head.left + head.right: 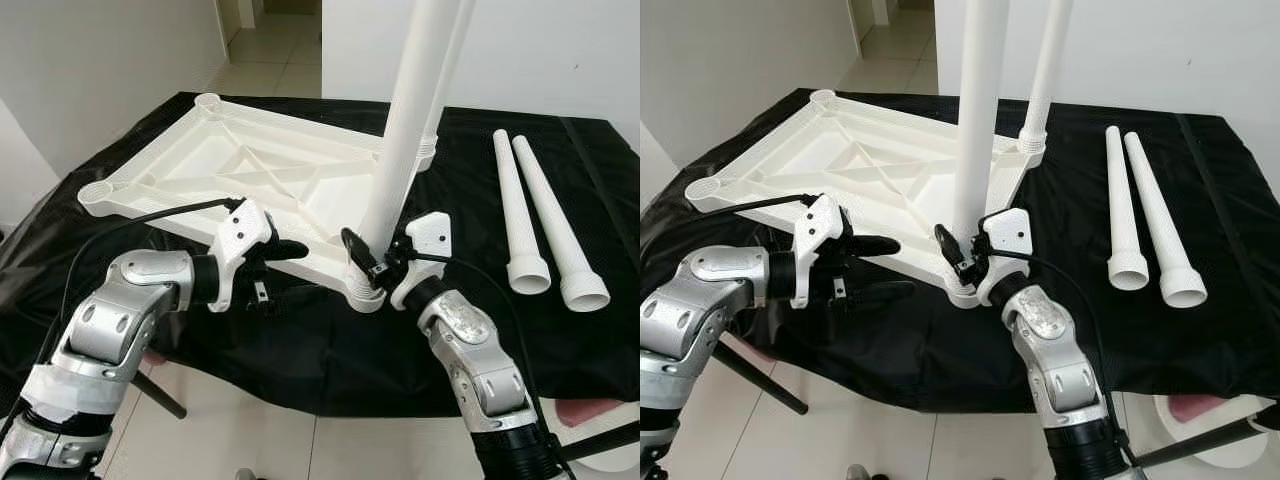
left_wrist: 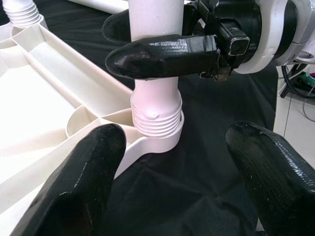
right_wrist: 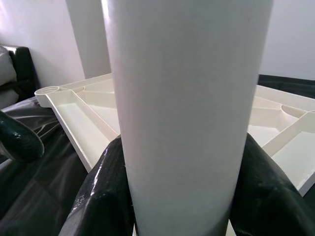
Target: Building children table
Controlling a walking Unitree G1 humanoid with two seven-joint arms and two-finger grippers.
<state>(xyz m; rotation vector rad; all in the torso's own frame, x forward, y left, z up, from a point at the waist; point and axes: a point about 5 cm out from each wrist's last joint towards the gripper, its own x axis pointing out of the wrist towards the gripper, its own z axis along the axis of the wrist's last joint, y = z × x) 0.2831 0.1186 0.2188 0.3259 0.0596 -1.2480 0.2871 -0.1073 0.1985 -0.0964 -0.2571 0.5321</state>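
Two legs stand upright; the right gripper (image 1: pixel 372 262) clamps the near-corner leg (image 1: pixel 405 140), the left gripper (image 1: pixel 272 272) gapes empty beside the tabletop (image 1: pixel 200 165).

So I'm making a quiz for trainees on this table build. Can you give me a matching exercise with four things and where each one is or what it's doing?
Things:
1. right gripper
2. left gripper
3. two loose legs
4. tabletop

States:
A. upside down on the black cloth
B. shut around the near upright leg
C. lying side by side on the cloth
D. open, beside the near corner

Pairs: 1-B, 2-D, 3-C, 4-A
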